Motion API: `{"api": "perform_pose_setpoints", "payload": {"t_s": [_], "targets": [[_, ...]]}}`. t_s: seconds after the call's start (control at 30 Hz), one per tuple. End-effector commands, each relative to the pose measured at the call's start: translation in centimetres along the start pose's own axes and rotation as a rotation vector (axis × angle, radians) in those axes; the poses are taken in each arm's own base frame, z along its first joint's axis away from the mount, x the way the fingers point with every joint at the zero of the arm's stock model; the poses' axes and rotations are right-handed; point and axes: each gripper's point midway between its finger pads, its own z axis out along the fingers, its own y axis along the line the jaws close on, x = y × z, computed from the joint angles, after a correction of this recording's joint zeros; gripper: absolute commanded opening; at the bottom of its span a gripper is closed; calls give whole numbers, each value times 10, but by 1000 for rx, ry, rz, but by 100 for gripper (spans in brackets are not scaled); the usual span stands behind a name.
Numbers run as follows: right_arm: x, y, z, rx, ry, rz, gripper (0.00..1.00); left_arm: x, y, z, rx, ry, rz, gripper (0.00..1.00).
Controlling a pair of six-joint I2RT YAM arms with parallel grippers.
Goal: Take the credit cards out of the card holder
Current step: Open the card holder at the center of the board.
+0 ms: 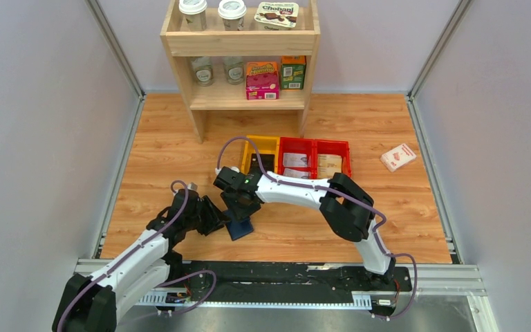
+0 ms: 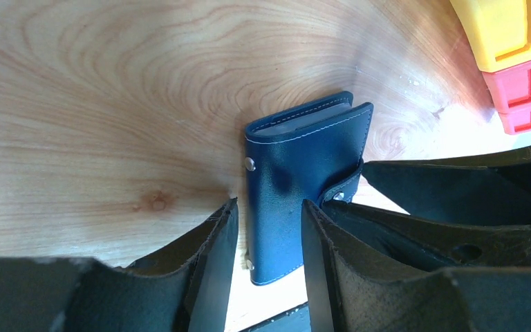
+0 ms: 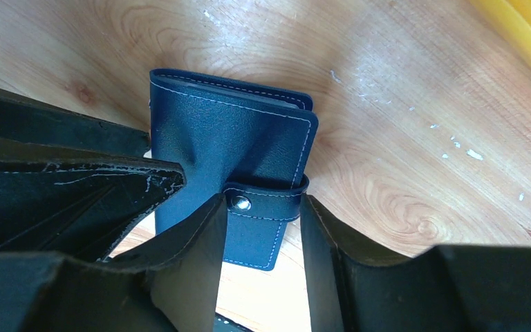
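Holder (image 2: 297,180) lies snapped shut, cards hidden; left gripper (image 2: 269,232) is part open at its end, right gripper (image 3: 263,207) is part open over the tab (image 3: 276,200). Red bins (image 1: 316,142) hold packets (image 1: 328,164).

Wooden shelf (image 1: 240,43) behind a yellow bin (image 1: 263,140), two red bins (image 1: 314,142), white-and-red box (image 1: 398,157) nearby.

Table's (image 1: 180,152) showing 1x navy leather card holder (image 1: 240,228), 1x yellow plastic bin (image 1: 263,139), 2x red plastic bins (image 1: 297,141) & 1x white-red cardboard box (image 1: 397,157).

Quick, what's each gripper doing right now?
Left gripper: part open at the card holder's edge.
Right gripper: part open over the card holder's snap tab.
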Motion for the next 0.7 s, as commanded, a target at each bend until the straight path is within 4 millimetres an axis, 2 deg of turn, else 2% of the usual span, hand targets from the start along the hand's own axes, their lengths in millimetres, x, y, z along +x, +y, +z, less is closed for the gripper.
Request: {"api": "perform_pose_setpoints", "payload": {"t_s": [0.0,0.17,0.33,0.47,0.67], "targets": [[-10,16,0,-52,-21,2,45,3,4,3,-12,15,6,47],[2,9,10,-22,17,2,45,4,3,4,-10,21,5,46],[13,6,18,-12,55,-6,50,6,1,6,-7,40,3,42],[13,9,18,-22,52,-21,55,9,0,9,-4,57,0,39],[16,11,19,-23,55,-31,52,9,-6,10,2,55,8,31]]}}
